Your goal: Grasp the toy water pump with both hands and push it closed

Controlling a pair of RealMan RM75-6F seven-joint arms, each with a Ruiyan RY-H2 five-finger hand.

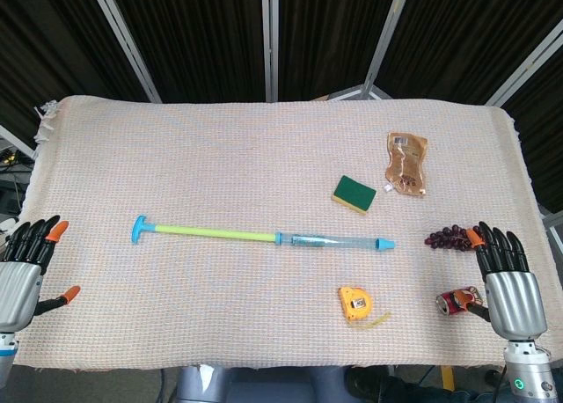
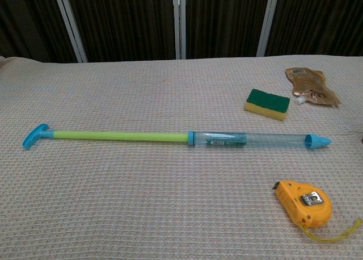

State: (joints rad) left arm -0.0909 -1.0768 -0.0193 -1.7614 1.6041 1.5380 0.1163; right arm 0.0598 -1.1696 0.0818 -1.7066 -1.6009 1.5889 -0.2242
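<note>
The toy water pump (image 1: 264, 237) (image 2: 176, 137) lies flat across the middle of the table, pulled out long. Its blue T-handle (image 1: 140, 230) (image 2: 36, 135) points left, a lime-green rod (image 2: 119, 136) leads into a clear barrel (image 1: 334, 241) (image 2: 249, 139) with a blue nozzle at the right end. My left hand (image 1: 25, 271) stands at the table's left front edge, fingers apart, holding nothing, well left of the handle. My right hand (image 1: 506, 275) stands at the right front edge, fingers apart and empty, right of the nozzle. Neither hand shows in the chest view.
A yellow tape measure (image 1: 356, 303) (image 2: 303, 202) lies in front of the barrel. A green-and-yellow sponge (image 1: 354, 194) (image 2: 267, 103) and a brown pouch (image 1: 406, 163) (image 2: 311, 86) lie behind it. Dark grapes (image 1: 447, 238) and a crushed red can (image 1: 457, 302) sit beside my right hand.
</note>
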